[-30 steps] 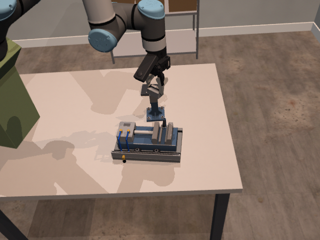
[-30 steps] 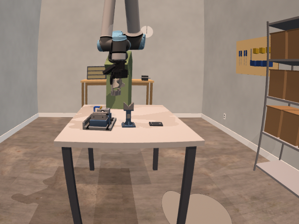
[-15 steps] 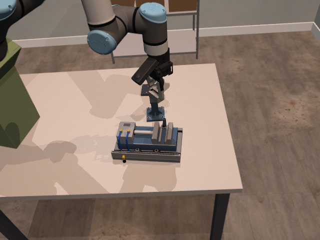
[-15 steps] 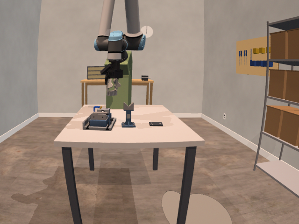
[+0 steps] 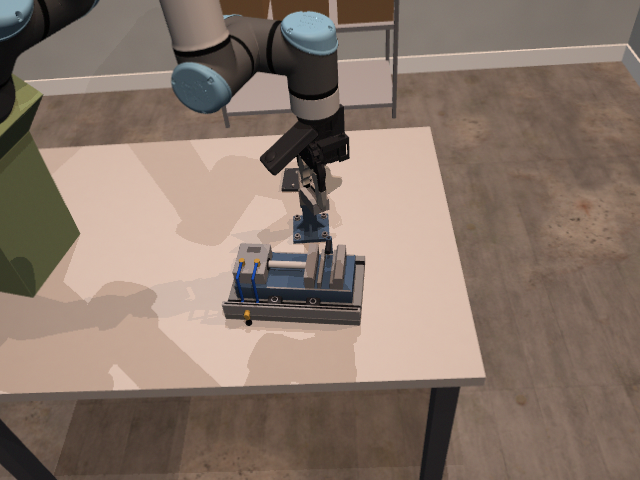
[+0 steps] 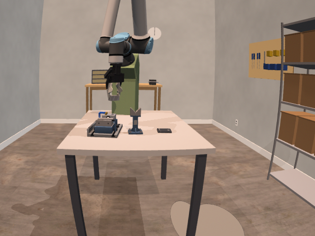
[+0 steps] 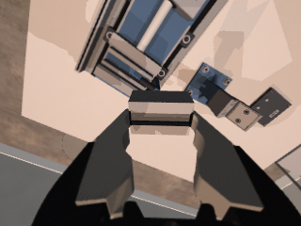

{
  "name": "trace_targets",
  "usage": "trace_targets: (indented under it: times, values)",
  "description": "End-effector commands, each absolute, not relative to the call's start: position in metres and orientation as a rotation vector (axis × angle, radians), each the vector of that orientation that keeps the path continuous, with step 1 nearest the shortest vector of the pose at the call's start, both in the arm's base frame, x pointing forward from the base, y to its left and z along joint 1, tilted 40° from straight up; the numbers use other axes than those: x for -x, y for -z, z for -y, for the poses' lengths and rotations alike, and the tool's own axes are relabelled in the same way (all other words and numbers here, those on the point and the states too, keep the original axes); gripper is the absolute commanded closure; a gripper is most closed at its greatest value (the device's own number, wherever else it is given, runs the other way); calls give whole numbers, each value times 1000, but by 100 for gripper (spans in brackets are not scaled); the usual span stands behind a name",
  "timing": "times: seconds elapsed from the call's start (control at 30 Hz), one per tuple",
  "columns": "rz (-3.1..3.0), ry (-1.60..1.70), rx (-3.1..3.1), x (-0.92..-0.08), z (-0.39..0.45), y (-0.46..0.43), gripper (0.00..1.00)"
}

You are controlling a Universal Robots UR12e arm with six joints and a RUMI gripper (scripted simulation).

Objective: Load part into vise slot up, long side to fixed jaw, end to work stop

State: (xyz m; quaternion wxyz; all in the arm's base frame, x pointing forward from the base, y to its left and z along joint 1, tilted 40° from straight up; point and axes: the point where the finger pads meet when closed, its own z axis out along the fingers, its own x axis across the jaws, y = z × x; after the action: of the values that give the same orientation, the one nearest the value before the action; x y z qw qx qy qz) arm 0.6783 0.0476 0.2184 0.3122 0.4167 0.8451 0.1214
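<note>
Now, gripper [image 5: 314, 195] [image 6: 114, 95] [image 7: 159, 110]: its fingers are clenched on the part, one fingertip at each end.
Part [image 5: 316, 200] [image 6: 113, 98] [image 7: 161, 108]: lifted between the fingertips, above the table; its long axis goes across from one fingertip to the other.
Vise [image 5: 289, 292] [image 6: 104, 129] [image 7: 165, 44]: in the wrist view, beyond the fingers and to their left; its open jaws run slantwise to the part's long axis, so I think some wrist turn is needed before lowering.
Work stop [image 5: 328, 244] [image 7: 148, 84]: dark short rod, beyond the left half of the held part in the wrist view.
V-block [image 5: 301, 222] [image 6: 135, 112] [image 7: 235, 114]: to the right of the fingers in the wrist view, blue foot, grey notched head.
Infeed plate [image 5: 290, 180] [image 6: 164, 130] [image 7: 272, 105]: farther right, dark, flat, with small pins.
Part surface: grey, straight-edged, with light and dark bands; slot direction I cannot tell surely.
Risk: a fingertip on the end may come between part and stop; probably a regrip would help.
</note>
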Motion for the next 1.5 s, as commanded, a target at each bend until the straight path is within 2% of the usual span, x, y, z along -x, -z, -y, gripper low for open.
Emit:
trace_targets:
  times: [0.0,1.47]
  values:
    - [-2191,-352,-1184,-680,-39,-222,100]
    - [-1920,-531,-1642,-688,13,-240,100]
